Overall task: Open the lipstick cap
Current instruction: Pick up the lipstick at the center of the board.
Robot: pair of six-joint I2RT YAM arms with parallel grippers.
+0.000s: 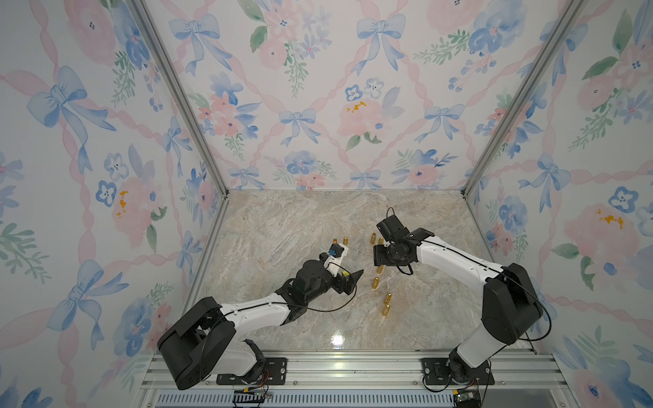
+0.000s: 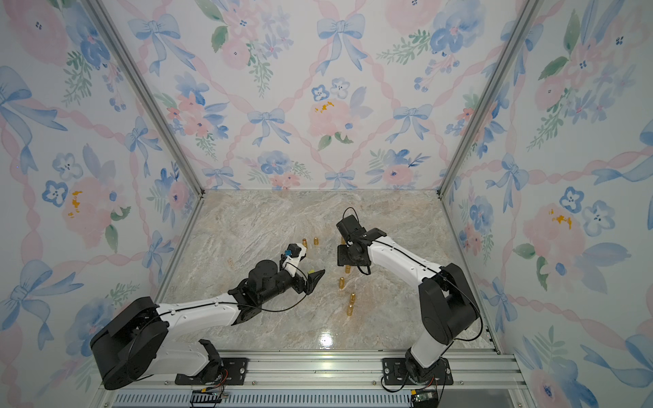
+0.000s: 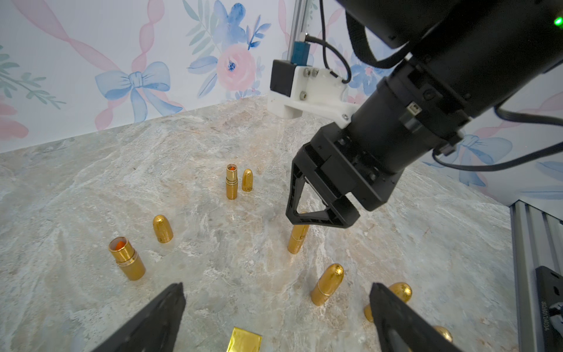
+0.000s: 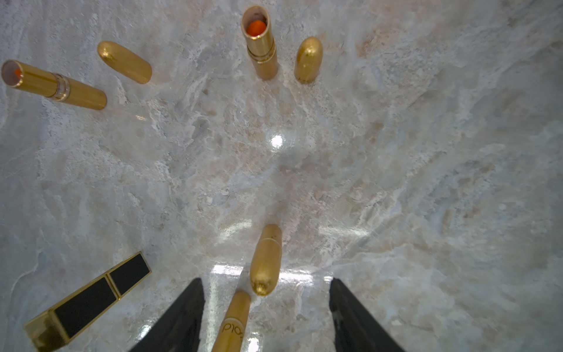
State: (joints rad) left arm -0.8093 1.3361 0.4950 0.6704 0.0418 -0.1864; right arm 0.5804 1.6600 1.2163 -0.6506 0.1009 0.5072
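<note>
The closed gold lipstick [image 4: 264,256] stands upright near the middle of the marble surface [image 1: 282,226]. Its domed cap sits at the fingertips of the right hand [image 4: 265,282], which hangs over it with fingers moderately apart and grips nothing. A second closed lipstick [image 4: 234,320] also shows between those fingers in the right wrist view; whether it is truly inside them I cannot tell.

In the left wrist view the left hand [image 3: 277,285] is spread wide and holds nothing, with the gold top of a square black-and-gold lipstick [image 4: 88,298] low between its fingers.

Beyond the right hand stand two uncapped lipsticks [image 3: 231,181] [image 3: 126,259], each with its loose cap [image 3: 247,180] [image 3: 163,228] just beside it. More closed ones [image 1: 388,297] [image 1: 385,310] run in a line toward the aluminium rail [image 1: 353,367] at the near edge.

Bare marble stretches from the lipsticks to the back wall [image 1: 318,106]. Papered side walls close off both side edges.
</note>
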